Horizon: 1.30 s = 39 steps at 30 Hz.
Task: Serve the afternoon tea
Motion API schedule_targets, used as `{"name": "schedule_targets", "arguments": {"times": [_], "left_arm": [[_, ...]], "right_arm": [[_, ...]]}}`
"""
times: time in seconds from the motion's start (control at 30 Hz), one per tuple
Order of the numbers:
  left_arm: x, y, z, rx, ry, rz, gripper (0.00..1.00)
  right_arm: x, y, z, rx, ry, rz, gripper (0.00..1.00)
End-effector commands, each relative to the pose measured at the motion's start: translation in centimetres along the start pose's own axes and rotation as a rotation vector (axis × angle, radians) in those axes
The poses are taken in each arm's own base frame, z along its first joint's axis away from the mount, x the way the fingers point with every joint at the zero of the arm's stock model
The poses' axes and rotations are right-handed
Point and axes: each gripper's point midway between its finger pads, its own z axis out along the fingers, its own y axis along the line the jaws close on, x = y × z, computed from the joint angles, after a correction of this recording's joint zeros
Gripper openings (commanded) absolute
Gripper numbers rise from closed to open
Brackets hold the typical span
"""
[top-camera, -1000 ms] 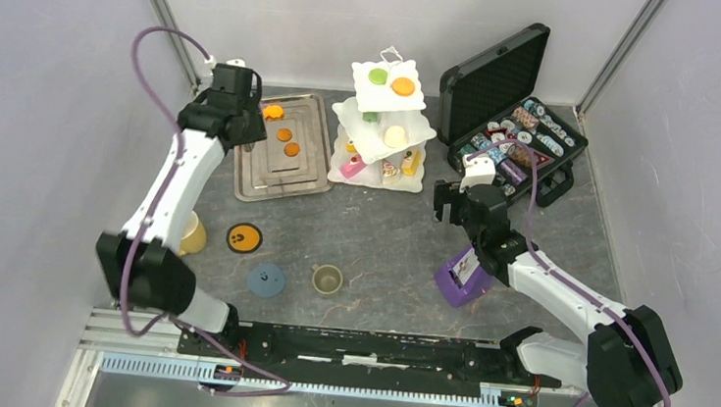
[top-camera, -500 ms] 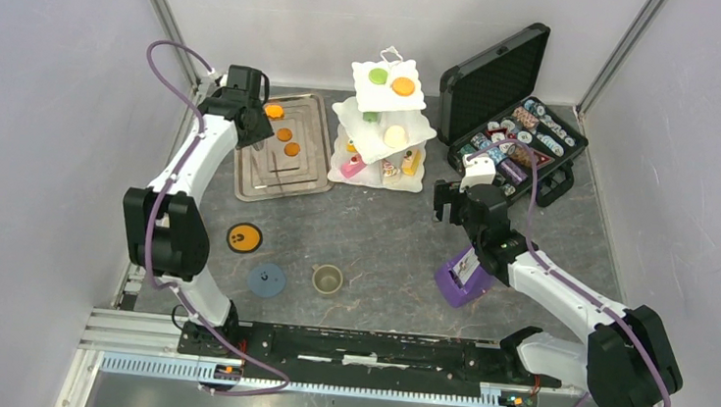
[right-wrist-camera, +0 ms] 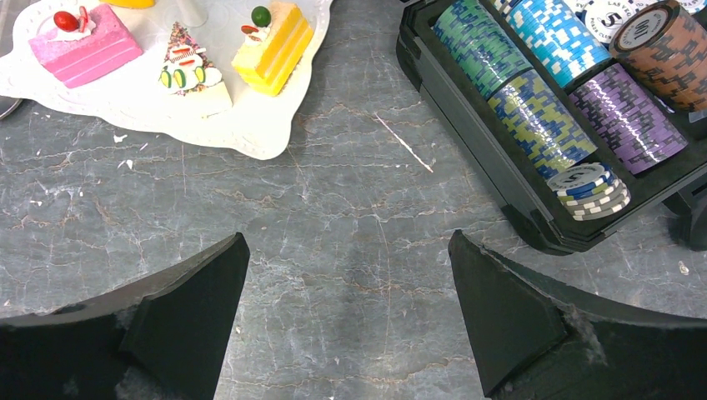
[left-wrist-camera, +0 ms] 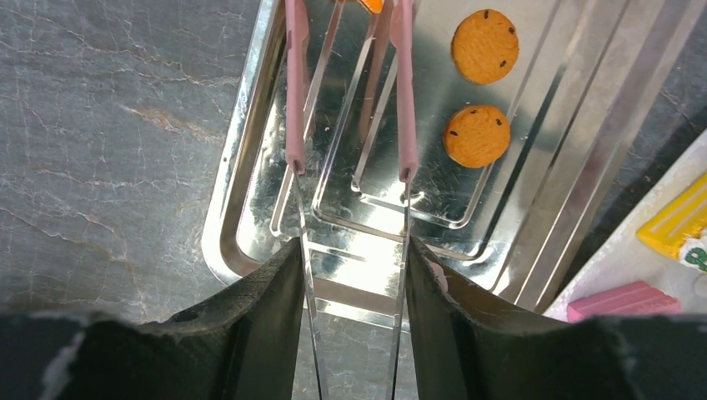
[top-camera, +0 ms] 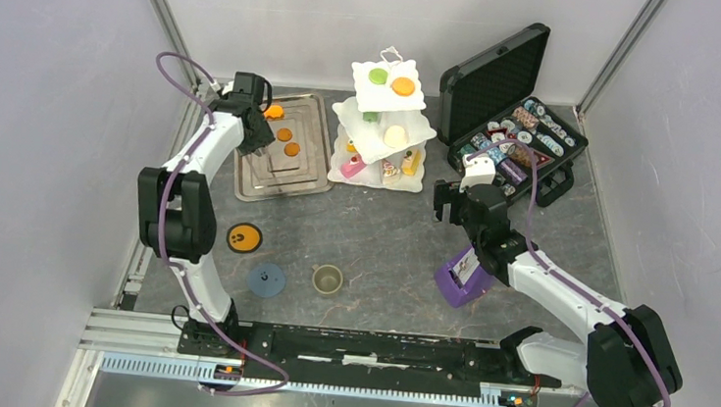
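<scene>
Left jaws clamped on pink-tipped tongs, tips pointing away along steel tray, right jaws spread wide, empty.

In your left wrist view the tongs run off the top edge, so their tips stay unseen, and only a sliver of an orange pastry shows there. The right edge cuts the yellow pastry. In your right wrist view the poker chip case runs past the top and right edges, and the white stand past the top. From above, the right arm covers part of the purple card holder.
</scene>
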Motion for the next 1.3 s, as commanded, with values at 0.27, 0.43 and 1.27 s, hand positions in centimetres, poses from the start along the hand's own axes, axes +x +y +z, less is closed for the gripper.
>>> {"name": "schedule_targets", "arguments": {"times": [0.27,0.43,1.27], "left_arm": [[-3.3,-1.1,1.5,0.002,-0.074,-0.07,0.52],[-3.3,-1.4,2.4,-0.003,-0.058,-0.059,0.52],[-5.2,-2.0,0.1,0.045,-0.087,0.059,0.06]], "right_arm": [[-1.9,0.5,0.3,-0.011,-0.052,0.02,0.98],[-1.7,0.6,0.5,-0.015,-0.045,0.019,0.98],[-2.0,0.5,0.3,-0.007,-0.051,0.021,0.98]]}}
